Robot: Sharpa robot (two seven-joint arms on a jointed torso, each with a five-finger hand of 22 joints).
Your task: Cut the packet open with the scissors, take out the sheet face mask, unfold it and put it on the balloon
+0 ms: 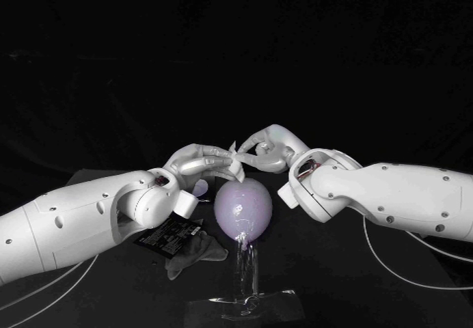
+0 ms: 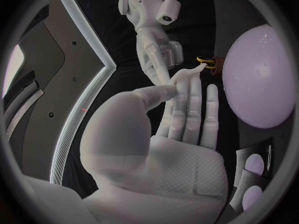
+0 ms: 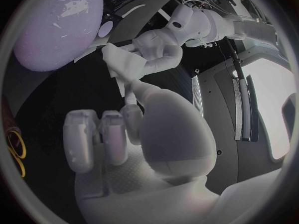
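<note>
No word, brand or number can be read in any view. In the head view, the dark packet [image 1: 169,236] carries a few rows of pale print on its face, but the lettering is too small to make out.

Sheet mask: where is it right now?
Head view, centre: the sheet mask, folded small, is pinched between the left hand and the right hand, just above the top of the balloon.
</note>
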